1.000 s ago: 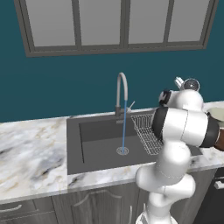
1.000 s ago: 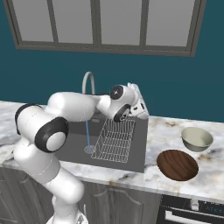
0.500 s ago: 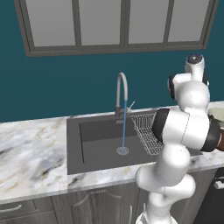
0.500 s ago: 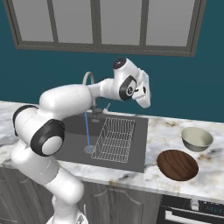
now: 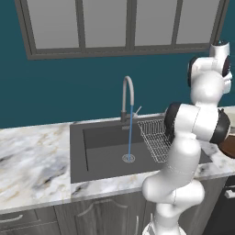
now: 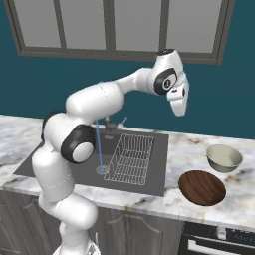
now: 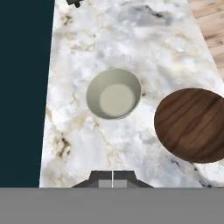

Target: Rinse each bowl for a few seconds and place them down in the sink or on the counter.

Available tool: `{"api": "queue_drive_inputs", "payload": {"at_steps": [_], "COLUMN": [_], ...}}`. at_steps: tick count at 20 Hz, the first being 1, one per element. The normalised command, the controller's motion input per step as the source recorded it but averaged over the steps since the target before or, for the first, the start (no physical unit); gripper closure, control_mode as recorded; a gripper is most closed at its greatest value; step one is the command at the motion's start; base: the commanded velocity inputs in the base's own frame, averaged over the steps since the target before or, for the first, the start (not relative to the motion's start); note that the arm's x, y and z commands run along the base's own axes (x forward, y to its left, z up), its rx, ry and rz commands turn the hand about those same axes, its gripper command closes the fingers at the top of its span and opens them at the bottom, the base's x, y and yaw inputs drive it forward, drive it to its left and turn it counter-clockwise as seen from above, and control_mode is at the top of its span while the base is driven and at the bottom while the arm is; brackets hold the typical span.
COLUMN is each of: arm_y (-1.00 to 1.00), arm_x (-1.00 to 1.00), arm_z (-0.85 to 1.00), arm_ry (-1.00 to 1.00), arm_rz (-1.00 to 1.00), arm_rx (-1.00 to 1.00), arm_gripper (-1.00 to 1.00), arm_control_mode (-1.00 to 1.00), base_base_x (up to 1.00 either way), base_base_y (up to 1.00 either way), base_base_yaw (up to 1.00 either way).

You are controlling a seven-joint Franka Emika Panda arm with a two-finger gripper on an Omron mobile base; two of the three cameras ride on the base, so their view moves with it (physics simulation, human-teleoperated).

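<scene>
- Pale cream-green bowl [image 6: 224, 158]: upright, glossy inside, empty, on the counter [image 6: 189, 152] right of the sink [image 6: 84, 168].
- Dark reddish-brown bowl [image 6: 201, 188]: on the counter right of the sink, near the front edge, just beside the pale bowl.
- Sink: dark grey basin, faucet [image 6: 107, 122] running 1 thin stream onto the drain [image 6: 101, 170].

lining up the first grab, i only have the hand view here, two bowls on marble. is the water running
Observer: Yes, a thin stream falls from the faucet onto the drain.
Operator: where's the sink from the bowls
Observer: In the right base view it lies left of the cream bowl and the brown bowl, with the wire rack in its right half.
Operator: how high is the gripper
Observer: The gripper hangs shut, well above the counter, nearer the sink edge than the bowls.
</scene>
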Motion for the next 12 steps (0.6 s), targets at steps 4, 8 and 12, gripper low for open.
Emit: {"api": "queue_drive_inputs", "payload": {"at_steps": [4, 8, 12], "arm_y": [-0.49, -0.43, -0.38], "arm_x": [-0.21, -0.16, -0.18], "arm_z": [0.00, -0.05, -0.21], "arm_ry": [0.07, 0.00, 0.00], "arm_rz": [-0.03, 0.00, 0.00], "arm_rx": [0.13, 0.07, 0.05], "arm_gripper": [1.00, 1.00, 1.00], "arm_control_mode": [-1.00, -1.00, -1.00], "base_base_x": [0.00, 0.00, 0.00], "base_base_y": [0.00, 0.00, 0.00], "base_base_yaw": [0.00, 0.00, 0.00]}}
